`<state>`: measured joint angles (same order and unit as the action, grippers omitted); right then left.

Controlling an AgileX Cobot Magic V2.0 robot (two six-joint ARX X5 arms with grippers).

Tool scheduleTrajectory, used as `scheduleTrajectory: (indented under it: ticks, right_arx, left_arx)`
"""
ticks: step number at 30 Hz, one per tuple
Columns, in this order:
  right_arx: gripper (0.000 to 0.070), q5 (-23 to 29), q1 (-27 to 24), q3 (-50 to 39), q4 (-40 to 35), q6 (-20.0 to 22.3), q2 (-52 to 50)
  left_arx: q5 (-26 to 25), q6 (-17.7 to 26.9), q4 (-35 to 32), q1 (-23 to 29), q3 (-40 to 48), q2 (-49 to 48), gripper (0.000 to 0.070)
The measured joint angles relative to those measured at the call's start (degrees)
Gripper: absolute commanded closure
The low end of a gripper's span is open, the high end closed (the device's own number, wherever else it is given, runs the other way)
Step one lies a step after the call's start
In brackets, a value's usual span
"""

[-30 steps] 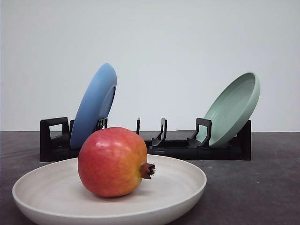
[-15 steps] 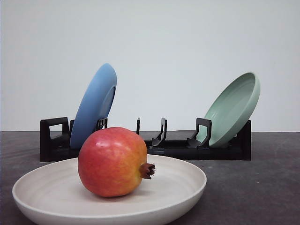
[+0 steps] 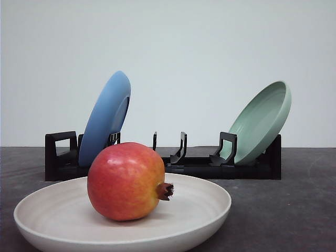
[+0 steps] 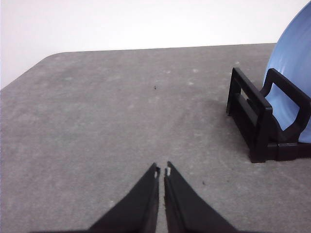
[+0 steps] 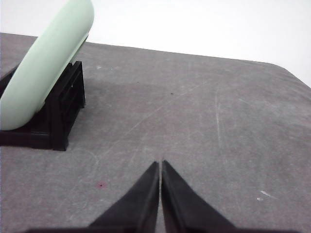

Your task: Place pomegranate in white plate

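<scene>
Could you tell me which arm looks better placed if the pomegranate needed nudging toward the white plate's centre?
Probably left: the pomegranate sits about at the centre of the white plate, nearer the blue plate beside the left gripper.

Light is even, soft and fairly bright in all 3 views, with no hard glare. In the front view the pomegranate (image 3: 126, 181) carries a faint sheen on top and throws a soft shadow onto the white plate (image 3: 205, 202) beneath it. The plate's near rim looks slightly soft. The wrist views are sharp on the grey table (image 4: 97, 121), with diffuse shadow beside the black rack (image 4: 257, 126).
</scene>
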<state>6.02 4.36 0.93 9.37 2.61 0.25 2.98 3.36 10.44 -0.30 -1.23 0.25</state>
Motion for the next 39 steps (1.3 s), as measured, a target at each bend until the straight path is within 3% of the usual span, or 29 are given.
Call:
scheduleTrajectory:
  ticks: [39]
  right_arx:
    - [0.07, 0.0, 0.0, 0.0, 0.0, 0.0, 0.0]
  left_arx:
    - [0.0, 0.0, 0.0, 0.0, 0.0, 0.0, 0.07]
